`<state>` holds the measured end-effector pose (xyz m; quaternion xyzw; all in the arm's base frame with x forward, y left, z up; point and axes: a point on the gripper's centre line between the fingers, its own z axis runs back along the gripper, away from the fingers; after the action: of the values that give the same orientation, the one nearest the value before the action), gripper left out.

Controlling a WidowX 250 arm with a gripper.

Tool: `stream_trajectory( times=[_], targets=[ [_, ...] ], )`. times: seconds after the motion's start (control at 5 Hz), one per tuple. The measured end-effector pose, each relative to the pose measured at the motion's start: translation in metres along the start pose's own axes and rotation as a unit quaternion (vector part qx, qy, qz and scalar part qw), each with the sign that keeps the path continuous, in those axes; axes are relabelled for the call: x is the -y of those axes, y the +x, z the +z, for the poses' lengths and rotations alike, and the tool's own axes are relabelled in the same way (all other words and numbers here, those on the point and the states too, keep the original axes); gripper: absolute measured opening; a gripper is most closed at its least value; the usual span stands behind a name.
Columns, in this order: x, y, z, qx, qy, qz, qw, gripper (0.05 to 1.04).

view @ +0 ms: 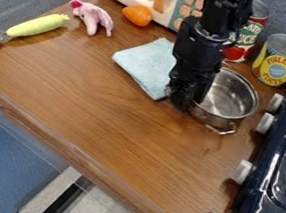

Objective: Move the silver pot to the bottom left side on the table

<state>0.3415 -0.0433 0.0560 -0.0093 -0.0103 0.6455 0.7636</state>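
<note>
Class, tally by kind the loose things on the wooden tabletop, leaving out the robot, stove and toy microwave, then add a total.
Cans: 2
Pots: 1
Cloths: 1
Green-handled utensils: 1
Pink toys: 1
Orange toy vegetables: 1
Total: 7

Silver pot (234,96), upright, open-topped, w/ loop handle (220,130), on R side of brn table (105,108), nr stove (262,182)

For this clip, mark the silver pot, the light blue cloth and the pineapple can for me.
Silver pot (219,122), camera view: outer wall, just above the near handle.
Light blue cloth (145,65), camera view: middle of its upper surface.
Pineapple can (278,66), camera view: label on its side.
</note>
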Motion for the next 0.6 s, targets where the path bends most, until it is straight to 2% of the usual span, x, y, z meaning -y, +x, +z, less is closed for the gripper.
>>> stream_trajectory(
  times=[0.2, 0.4, 0.6],
  targets=[
    [-0.002, 0.001, -0.001, 0.001, -0.002, 0.0, 1.0, 0.167],
    [-0.004, 0.007, 0.017, 0.003, -0.022, 0.005, 0.9997, 0.089],
    [-0.012, 0.01, 0.027, 0.003, -0.034, 0.008, 0.9994, 0.073]
  ],
)
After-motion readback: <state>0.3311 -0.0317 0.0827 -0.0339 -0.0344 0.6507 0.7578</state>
